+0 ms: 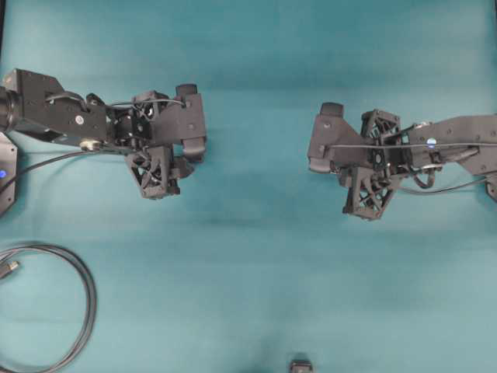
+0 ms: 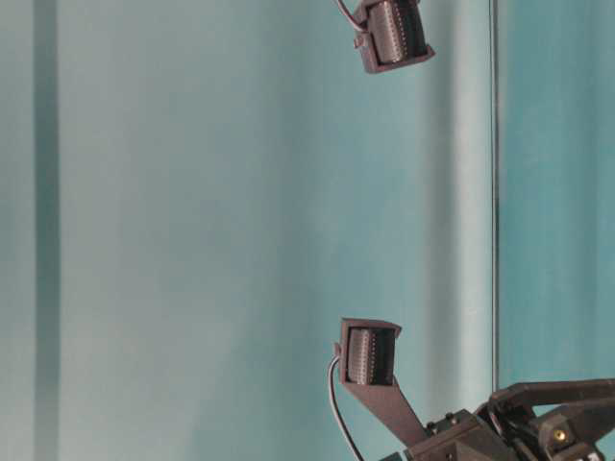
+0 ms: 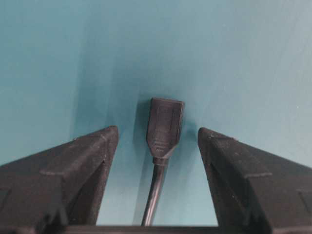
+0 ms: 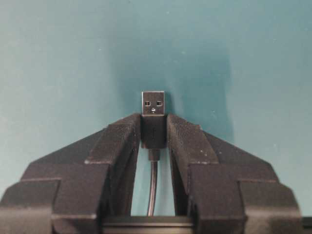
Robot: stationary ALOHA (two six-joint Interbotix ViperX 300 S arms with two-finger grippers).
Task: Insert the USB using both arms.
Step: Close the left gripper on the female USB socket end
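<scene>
The left claw point(image 3: 158, 141) stands spread around the black socket point(image 3: 165, 127), which lies ungrasped on the tabletop point(image 3: 58, 58). The right claw point(image 4: 153, 127) already pinches the USB point(image 4: 153, 105). Gripping the socket, aligning and inserting remain.

This looks like a robotics lab bench. A plain teal mat point(image 1: 256, 256) covers the whole work surface, with nothing domestic on it. Two black arms reach in from 9 o'clock point(image 1: 54, 109) and 3 o'clock point(image 1: 458, 140), each carrying a wrist camera. A looped cable point(image 1: 78, 311) lies at 8 o'clock, and a small black fixture point(image 1: 301, 365) sits at 6 o'clock.
</scene>
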